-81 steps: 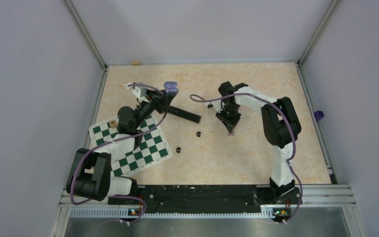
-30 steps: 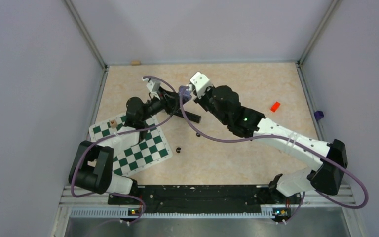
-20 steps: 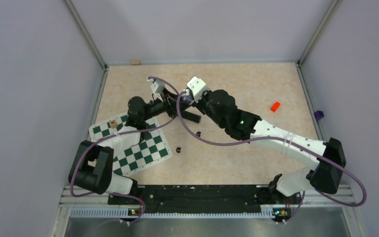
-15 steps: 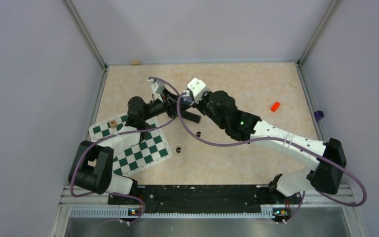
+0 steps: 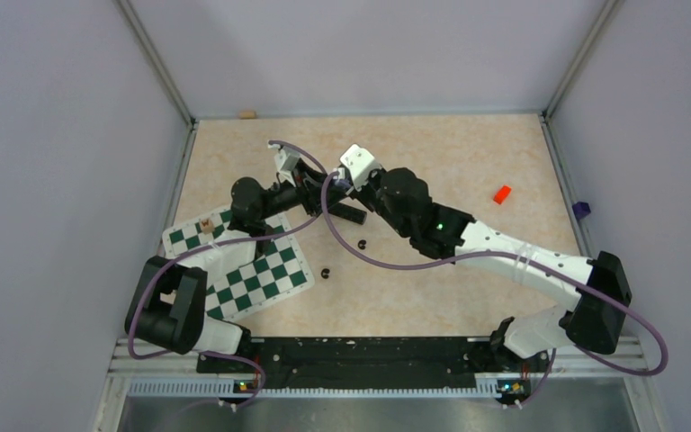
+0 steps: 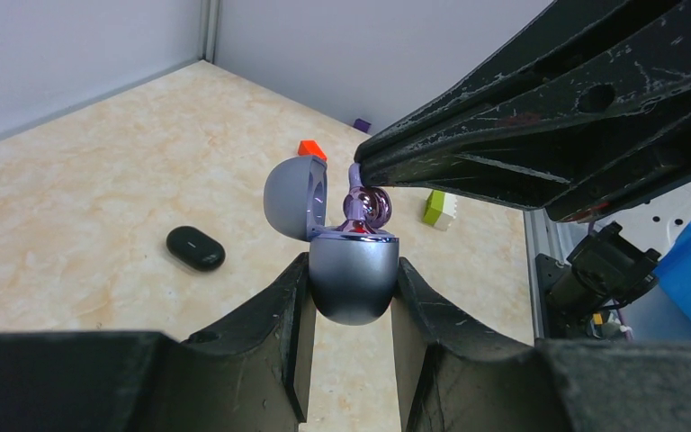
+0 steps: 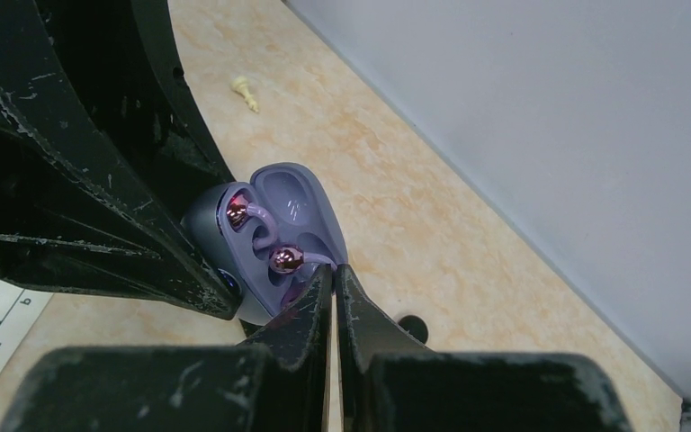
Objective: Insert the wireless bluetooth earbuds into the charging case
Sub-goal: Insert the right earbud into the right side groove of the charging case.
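High above surface point(image 5: 414, 306) centre: left jaws clamp case point(image 6: 353, 274) upright, lid point(image 6: 290, 196) open, presenting pockets. Right jaws pinch purple earbud point(image 6: 366, 206) by stem, body free to seat beside seated earbud point(image 7: 237, 212).

The charging case point(image 6: 353, 279) looks smooth satin plastic, the earbud point(image 6: 366, 207) glossy, the black fingers point(image 6: 549, 108) scuffed matt.

My overhead camera looked steeply down from the near side; both wrist cameras sat close, facing each other across the open pale-purple rounded charging case point(image 6: 353, 274)
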`<state>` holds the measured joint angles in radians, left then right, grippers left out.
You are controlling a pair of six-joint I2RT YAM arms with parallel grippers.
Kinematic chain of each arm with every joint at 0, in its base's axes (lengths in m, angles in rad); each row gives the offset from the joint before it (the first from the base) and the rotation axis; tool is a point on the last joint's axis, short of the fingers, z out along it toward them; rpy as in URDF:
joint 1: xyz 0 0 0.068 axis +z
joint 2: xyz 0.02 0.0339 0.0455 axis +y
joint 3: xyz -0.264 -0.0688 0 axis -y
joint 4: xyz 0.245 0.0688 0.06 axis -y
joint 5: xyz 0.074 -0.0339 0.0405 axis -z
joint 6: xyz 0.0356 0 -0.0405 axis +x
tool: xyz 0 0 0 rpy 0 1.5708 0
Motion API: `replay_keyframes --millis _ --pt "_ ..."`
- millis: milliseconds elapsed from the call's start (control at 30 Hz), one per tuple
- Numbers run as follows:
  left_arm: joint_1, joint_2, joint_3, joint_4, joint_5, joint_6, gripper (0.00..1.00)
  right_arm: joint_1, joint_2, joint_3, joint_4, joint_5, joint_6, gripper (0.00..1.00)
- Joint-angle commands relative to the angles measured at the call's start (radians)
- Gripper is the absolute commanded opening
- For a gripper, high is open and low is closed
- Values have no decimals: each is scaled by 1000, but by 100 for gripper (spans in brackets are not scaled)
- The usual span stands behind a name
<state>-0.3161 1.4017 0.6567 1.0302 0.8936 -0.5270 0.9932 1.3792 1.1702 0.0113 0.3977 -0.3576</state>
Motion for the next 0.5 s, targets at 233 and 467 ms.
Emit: replay_keyframes --millis 233,467 --pt "-5 -15 23 101 21 -27 0 16 -11 -6 36 12 -16 0" --pt "-5 -15 20 119 21 -32 0 17 -30 -24 45 23 -26 0"
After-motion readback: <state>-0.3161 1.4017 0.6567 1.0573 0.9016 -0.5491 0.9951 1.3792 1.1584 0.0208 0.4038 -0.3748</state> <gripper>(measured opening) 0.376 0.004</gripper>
